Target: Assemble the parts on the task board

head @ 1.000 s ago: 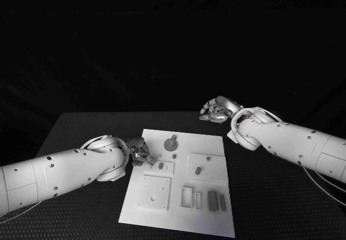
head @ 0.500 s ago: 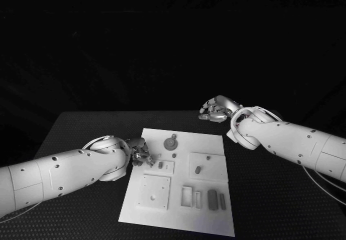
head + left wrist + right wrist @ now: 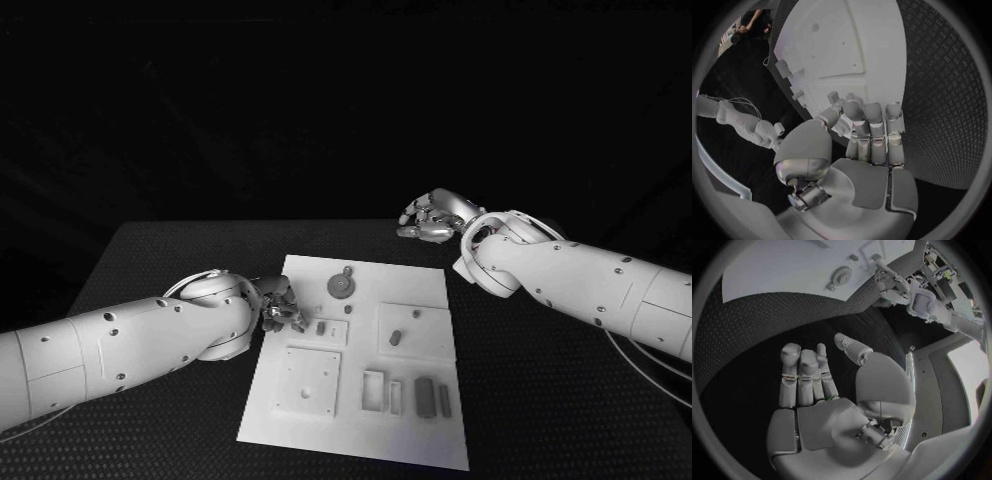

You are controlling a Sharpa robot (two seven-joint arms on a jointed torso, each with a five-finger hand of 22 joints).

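White task board (image 3: pixel 433 440) — left hand (image 3: pixel 280 310) at its edge.

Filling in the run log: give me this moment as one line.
left hand: at board's left edge, holds nothing seen | right hand: open, off the board's far corner | board: grey parts lying on it

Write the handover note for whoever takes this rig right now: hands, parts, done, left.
Left hand: at the task board's left edge, fingers over the edge; whether it holds anything cannot be told.
Right hand: off the board, over the black table beyond its far right corner, fingers apart, holding nothing.
Parts: round part at the far end, small oval part on the raised square, bar-shaped parts at the near end.
Done: cannot tell which parts are seated.
Left: check each part and seat any that lies loose.
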